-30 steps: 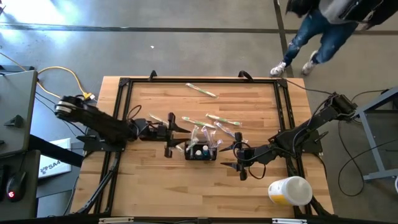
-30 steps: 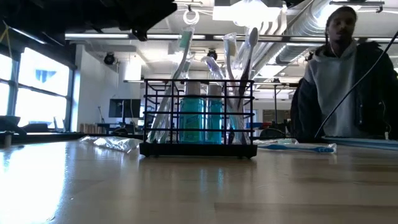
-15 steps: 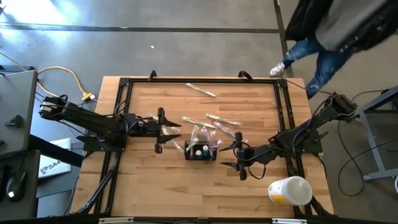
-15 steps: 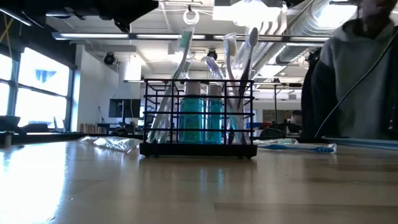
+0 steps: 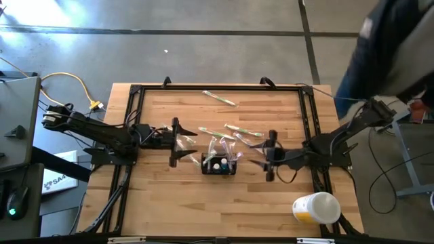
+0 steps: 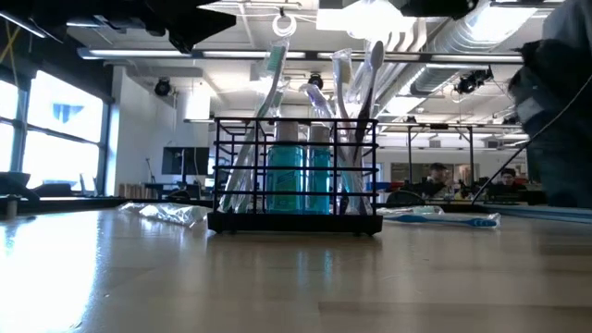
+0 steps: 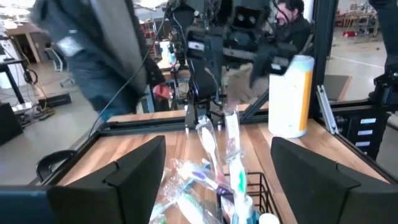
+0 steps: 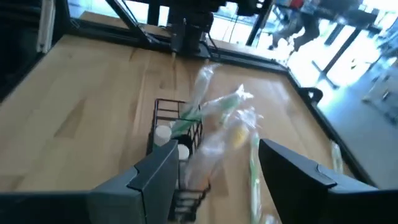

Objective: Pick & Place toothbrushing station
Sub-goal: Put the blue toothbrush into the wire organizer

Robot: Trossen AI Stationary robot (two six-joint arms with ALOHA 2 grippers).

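The toothbrushing station (image 5: 218,165) is a small black wire caddy. It stands on its base near the table's middle and holds upright toothbrushes and teal bottles (image 6: 296,171). My left gripper (image 5: 174,143) hovers open to the caddy's left, and the caddy's corner (image 7: 249,199) shows between its fingers, farther ahead. My right gripper (image 5: 271,155) is open to the caddy's right and faces it (image 8: 177,140). Neither touches anything.
Several wrapped toothbrushes (image 5: 234,130) lie just behind the caddy, and one (image 5: 219,98) lies near the far edge. A white-and-yellow cup (image 5: 317,207) stands upright at the near right corner. A person (image 5: 393,47) stands beyond the far right corner.
My left gripper has drawn back toward the table's left edge, away from the caddy. My right gripper has moved toward the far edge and now stands level with the caddy. The caddy has stayed put. The person has walked on along the right side.
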